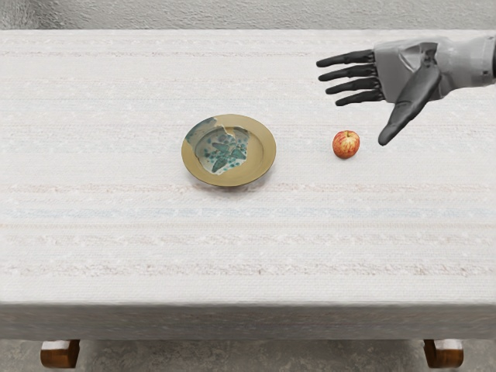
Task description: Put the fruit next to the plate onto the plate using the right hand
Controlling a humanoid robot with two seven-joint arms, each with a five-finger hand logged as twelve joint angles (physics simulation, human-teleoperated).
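A small red and yellow apple (346, 144) lies on the table to the right of a round olive-gold plate (262, 153) with a blue-green pattern in its middle. The plate holds nothing. My right hand (370, 91) comes in from the right edge and hovers above and behind the apple, a little to its right. Its dark fingers (350, 76) are spread and point left, and the thumb hangs down toward the table. It holds nothing and does not touch the apple.
The pale woven tabletop (155, 248) stretches wide to the left and toward the front edge. Two wooden table feet (60, 353) show at the bottom corners.
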